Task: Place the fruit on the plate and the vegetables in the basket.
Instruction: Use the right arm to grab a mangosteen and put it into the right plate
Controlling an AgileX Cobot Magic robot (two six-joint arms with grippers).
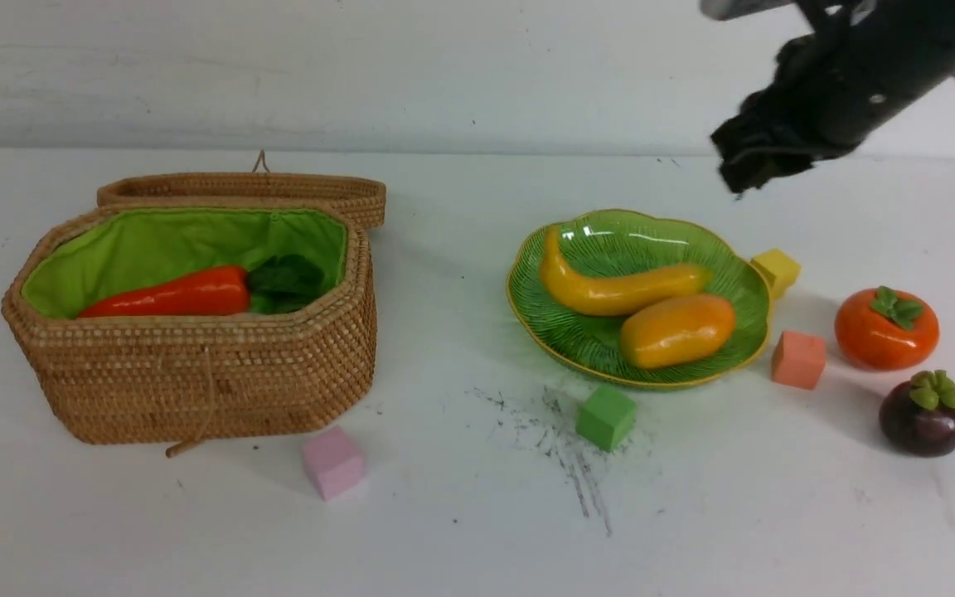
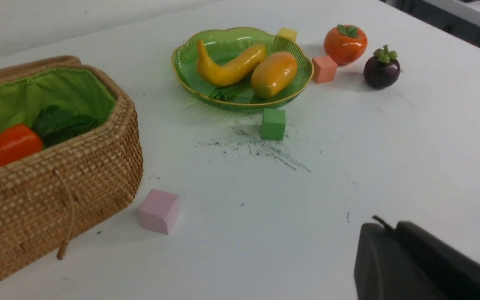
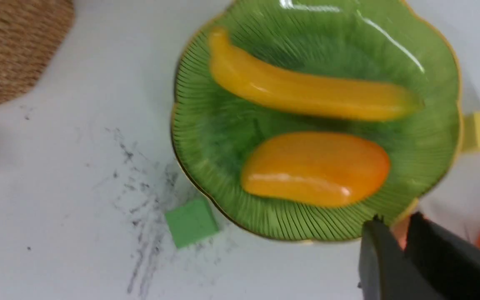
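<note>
Pink cube point(image 1: 332, 462) foremost, right gripper point(image 1: 739, 170) high near plate point(image 1: 643, 240), jaws nearly together, empty, left gripper point(image 2: 386, 228) closed

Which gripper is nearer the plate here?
Right. The right gripper hangs above the plate's right rim; the left gripper is well back toward the robot, far from it.

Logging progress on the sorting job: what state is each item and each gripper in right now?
basket: open, lid folded back
carrot: lying inside the basket
plate: holding two fruits
banana: lying on the plate
mango: lying on the plate, beside the banana
persimmon: upright, off the plate
mangosteen: upright, off the plate
left gripper: jaws shut, empty
right gripper: jaws nearly shut, empty, raised
</note>
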